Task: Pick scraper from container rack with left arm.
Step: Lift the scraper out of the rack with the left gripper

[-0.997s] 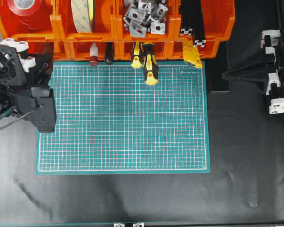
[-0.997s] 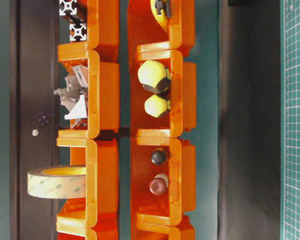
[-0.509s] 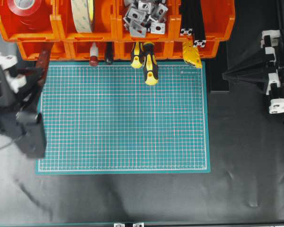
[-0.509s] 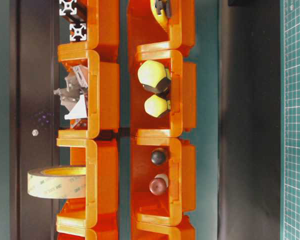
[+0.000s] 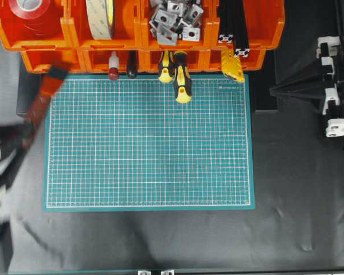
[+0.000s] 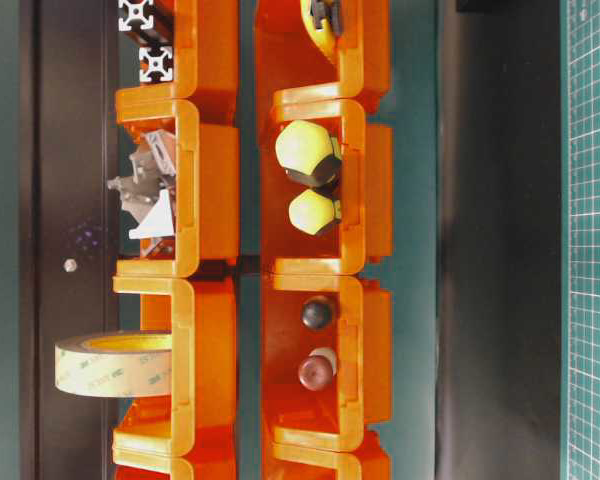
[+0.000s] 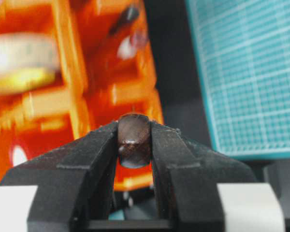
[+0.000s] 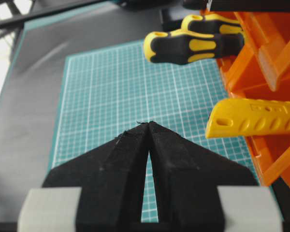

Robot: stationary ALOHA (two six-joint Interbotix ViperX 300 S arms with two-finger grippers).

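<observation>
The scraper [image 5: 43, 97] lies slanted over the cutting mat's left edge, its dark blade end toward the container rack [image 5: 74, 35]. It has a reddish-brown handle. My left gripper [image 5: 22, 130], blurred at the overhead view's left edge, is shut on the handle's near end. In the left wrist view the dark wooden handle end [image 7: 134, 140] sits pinched between the two black fingers [image 7: 99, 154], with the orange rack [image 7: 72, 101] blurred behind. My right gripper [image 5: 275, 90] hovers at the right, shut with nothing in it, its tips [image 8: 149, 123] touching.
Two yellow-and-black screwdrivers [image 5: 182, 80], a red-knobbed tool [image 5: 113, 73] and a yellow knife [image 5: 233, 67] stick out of the rack's lower bins. Tape rolls [image 5: 100, 17] and metal brackets [image 5: 175, 20] fill the upper bins. The green cutting mat [image 5: 149, 149] covers the middle.
My left gripper closed on the scraper at the rack's lower-left bin, then drew it out toward the front left. The right arm stayed still.
</observation>
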